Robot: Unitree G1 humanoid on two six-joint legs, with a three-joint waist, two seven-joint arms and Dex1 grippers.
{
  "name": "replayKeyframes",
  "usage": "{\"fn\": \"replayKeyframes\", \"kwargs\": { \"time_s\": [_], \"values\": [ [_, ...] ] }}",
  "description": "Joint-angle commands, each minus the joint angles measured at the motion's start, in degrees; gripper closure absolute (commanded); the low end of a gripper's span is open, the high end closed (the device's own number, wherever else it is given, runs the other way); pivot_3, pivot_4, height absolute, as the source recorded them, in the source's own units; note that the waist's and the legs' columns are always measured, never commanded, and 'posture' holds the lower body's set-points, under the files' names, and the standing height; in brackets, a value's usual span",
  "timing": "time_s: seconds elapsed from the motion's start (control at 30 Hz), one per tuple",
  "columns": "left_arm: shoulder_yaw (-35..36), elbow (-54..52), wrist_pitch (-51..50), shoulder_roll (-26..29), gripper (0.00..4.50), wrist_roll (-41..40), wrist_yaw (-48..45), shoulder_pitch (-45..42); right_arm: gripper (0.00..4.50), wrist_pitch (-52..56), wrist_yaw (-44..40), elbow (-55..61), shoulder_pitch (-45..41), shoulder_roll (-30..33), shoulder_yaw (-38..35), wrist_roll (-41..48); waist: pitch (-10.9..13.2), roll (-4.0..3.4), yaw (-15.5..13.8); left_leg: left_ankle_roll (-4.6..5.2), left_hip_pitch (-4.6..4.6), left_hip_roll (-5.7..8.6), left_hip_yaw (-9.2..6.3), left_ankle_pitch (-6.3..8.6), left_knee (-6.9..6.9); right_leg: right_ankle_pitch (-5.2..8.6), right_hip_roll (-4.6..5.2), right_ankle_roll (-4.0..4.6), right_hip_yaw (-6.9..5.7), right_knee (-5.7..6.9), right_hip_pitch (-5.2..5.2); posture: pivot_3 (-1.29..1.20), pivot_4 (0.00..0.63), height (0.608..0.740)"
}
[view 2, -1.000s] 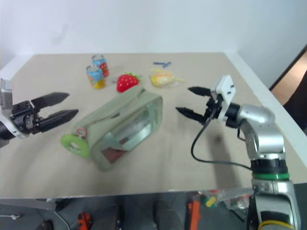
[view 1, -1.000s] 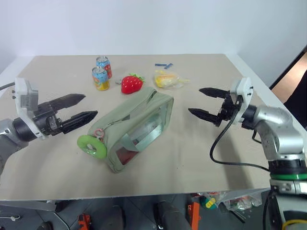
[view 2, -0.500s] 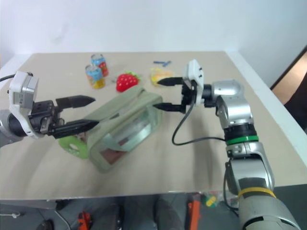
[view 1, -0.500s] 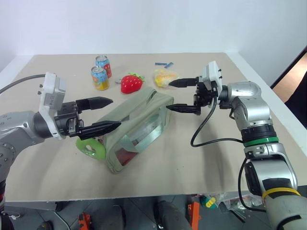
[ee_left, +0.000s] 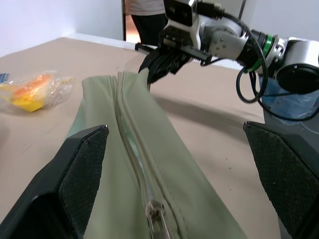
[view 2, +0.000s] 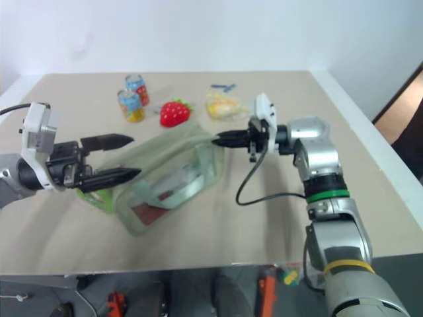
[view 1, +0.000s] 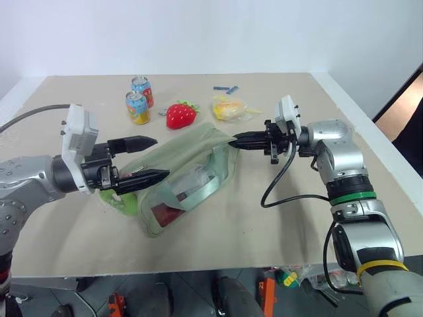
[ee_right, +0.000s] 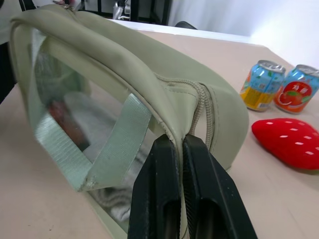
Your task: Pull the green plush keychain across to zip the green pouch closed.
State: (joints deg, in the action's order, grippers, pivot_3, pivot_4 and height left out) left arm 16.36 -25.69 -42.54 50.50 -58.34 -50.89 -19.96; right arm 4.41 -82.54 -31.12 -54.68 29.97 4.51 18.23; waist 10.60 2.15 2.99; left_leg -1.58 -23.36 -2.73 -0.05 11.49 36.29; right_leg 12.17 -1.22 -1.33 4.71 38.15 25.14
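The green pouch (view 1: 188, 175) lies in the middle of the table, clear window side facing me, zipper (ee_left: 130, 134) along its top. My right gripper (view 1: 236, 141) is shut on the fabric at the pouch's right end, beside the zipper's end (ee_right: 203, 107). At the pouch's left end my left gripper (view 1: 149, 158) is open, one finger (ee_left: 76, 180) on each side of the zipper line, not touching it. A small metal zipper pull (ee_left: 153, 215) sits between them. The green plush keychain (view 1: 123, 201) lies on the table by the pouch's left end, mostly hidden behind my left gripper.
Two drink cans (view 1: 138, 107) stand at the back left, with a red plush strawberry (view 1: 181, 115) and a yellow packet (view 1: 229, 107) beside them. A small blue item (view 1: 225, 88) lies further back. A person (ee_left: 145, 10) stands beyond the table in the left wrist view.
My right gripper moved left and shut on the pouch's right end, which now stands up more. My left gripper came in to the pouch's left end, still open.
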Motion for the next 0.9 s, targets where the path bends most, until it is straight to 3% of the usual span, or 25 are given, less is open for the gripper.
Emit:
{"fn": "replayKeyframes", "kwargs": {
  "time_s": [0.03,0.3,0.47,0.63,0.9],
  "values": [
    [0.4,1.3,1.6,-0.3,0.0,1.3,-0.8,-1.5,4.48,1.7,0.7,4.0,0.8,0.4,-1.3,1.1,0.0,0.0,0.0,0.0,0.0,0.0,0.0,0.0,0.0,0.0,-0.01,0.0,0.0,0.0,0.0,0.0,0.15,0.74],
    [0.5,3.2,3.0,-0.6,0.0,4.4,-2.4,-0.4,4.48,7.4,8.2,13.8,4.5,6.9,-7.7,2.8,0.0,-0.02,-0.3,0.0,-0.05,0.02,-0.01,0.0,0.01,0.01,0.03,0.0,0.01,0.01,0.02,0.0,0.15,0.74],
    [0.6,5.2,4.1,-0.3,0.0,6.3,-3.2,-0.3,4.48,14.1,15.0,27.9,12.8,10.4,-11.7,5.0,0.0,-0.02,-0.4,0.0,-0.07,0.08,0.0,0.0,0.01,0.04,0.1,-0.02,0.0,0.0,0.02,0.0,0.15,0.74],
    [-1.2,8.5,5.8,-1.1,0.0,8.9,-4.3,-2.5,4.48,18.1,20.1,38.6,20.8,9.0,-11.7,7.1,0.0,-0.03,-0.1,0.0,-0.03,0.01,-0.01,0.0,0.0,0.03,0.01,-0.01,0.01,0.04,0.04,0.0,0.15,0.74],
    [-1.4,13.1,8.8,-2.9,0.0,12.8,-4.3,-4.7,4.48,18.0,23.6,39.5,24.0,8.3,-11.1,6.4,0.0,-0.02,0.1,-0.01,0.01,0.0,0.06,-0.03,0.15,-0.01,-0.02,0.1,0.1,0.03,0.0,0.0,0.15,0.74]
  ]
}}
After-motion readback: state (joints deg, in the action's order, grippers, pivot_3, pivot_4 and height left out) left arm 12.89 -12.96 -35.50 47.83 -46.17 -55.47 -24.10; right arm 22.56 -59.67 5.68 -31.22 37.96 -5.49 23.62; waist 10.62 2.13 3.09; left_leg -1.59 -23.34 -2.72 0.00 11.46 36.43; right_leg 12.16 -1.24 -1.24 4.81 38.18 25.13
